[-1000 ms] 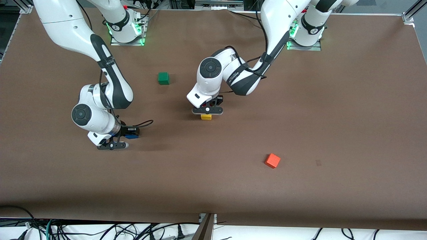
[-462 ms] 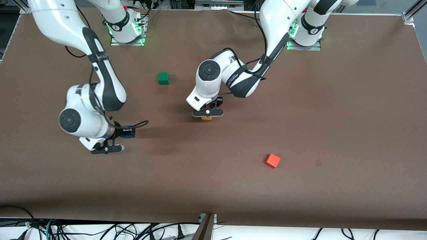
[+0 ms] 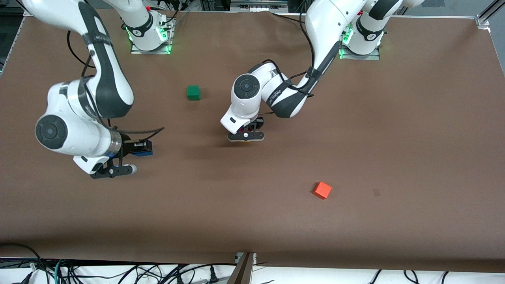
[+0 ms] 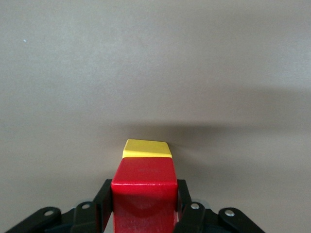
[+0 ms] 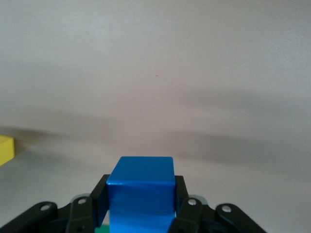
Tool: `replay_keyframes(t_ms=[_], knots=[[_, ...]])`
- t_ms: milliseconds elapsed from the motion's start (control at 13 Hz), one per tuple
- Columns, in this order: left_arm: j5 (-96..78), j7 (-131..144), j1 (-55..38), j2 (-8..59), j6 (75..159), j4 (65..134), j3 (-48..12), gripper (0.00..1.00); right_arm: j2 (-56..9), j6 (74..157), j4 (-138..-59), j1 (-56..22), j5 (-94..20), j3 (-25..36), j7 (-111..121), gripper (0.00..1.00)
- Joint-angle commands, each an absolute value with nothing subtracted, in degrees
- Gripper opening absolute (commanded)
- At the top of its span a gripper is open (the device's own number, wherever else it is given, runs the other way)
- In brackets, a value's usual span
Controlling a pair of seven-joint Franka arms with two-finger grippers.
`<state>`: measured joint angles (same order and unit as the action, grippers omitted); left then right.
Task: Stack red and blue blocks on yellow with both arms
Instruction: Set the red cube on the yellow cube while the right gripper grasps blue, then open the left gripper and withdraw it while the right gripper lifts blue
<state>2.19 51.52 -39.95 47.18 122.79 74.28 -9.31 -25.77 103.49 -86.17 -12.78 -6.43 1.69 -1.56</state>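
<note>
L gripper (image 3: 245,135) low, pinching matte deep-red cube (image 4: 144,194) over matte bright-yellow cube (image 4: 147,148); R gripper (image 3: 130,152) raised, pinching matte royal-blue cube (image 5: 141,194)

Your left tool (image 3: 245,136) hides nearly all of the yellow cube (image 4: 147,148) (front view); the red block (image 4: 144,196) is cut off.
</note>
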Motion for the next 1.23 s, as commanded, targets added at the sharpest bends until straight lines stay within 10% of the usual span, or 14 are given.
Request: replay_keyframes(t_ms=[0, 77, 231, 1154], knots=[[3.8, 52.6, -42.5, 49.1, 121.3, 71.0, -7.1, 0.09, -23.4, 101.0, -86.1, -13.8, -5.5, 1.5, -3.2, 0.26], [3.8, 52.6, -42.5, 49.1, 121.3, 71.1, -7.2, 0.21, -23.1, 100.5, -86.2, -14.1, -4.9, 1.6, -3.5, 0.26], [3.9, 51.9, -42.0, 49.0, 121.3, 71.0, -7.1, 1.0, -23.1, 100.3, -86.1, -14.4, -4.9, 1.6, -3.9, 0.26], [3.1, 42.5, -31.0, 41.3, 107.4, 66.4, -7.1, 1.0, -22.9, 98.6, -86.0, -18.6, -5.2, 1.4, -14.9, 0.26]])
